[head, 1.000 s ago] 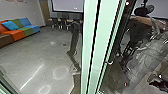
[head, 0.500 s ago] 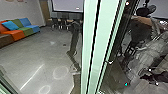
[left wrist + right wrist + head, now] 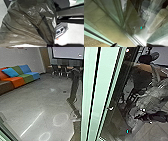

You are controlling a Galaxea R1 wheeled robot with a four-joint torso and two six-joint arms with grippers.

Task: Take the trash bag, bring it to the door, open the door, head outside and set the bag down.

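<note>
In the left wrist view, the dark, see-through trash bag (image 3: 28,25) is spread wide, with creases and bright glints. Its folds draw together at my left gripper (image 3: 50,45), which is shut on the gathered plastic. Pale green upright edges of the glass door and its frame (image 3: 91,94) cross the head view from top to bottom. My right gripper (image 3: 127,45) stands open above the threshold, its dark tips apart with nothing seen between them. Around it are glass panels (image 3: 112,11) and a metal floor track (image 3: 132,38).
Behind the glass on the right are dark shapes, partly lost in reflections. A coloured sofa (image 3: 20,77) stands along the left wall. Chairs (image 3: 62,70) are at the back below a screen (image 3: 67,52). A dark jointed shape (image 3: 73,88) stands left of the frame.
Behind the glass, the dark shapes have shifted, and a black item low on the right has moved left and up. The door frame and the room look the same.
</note>
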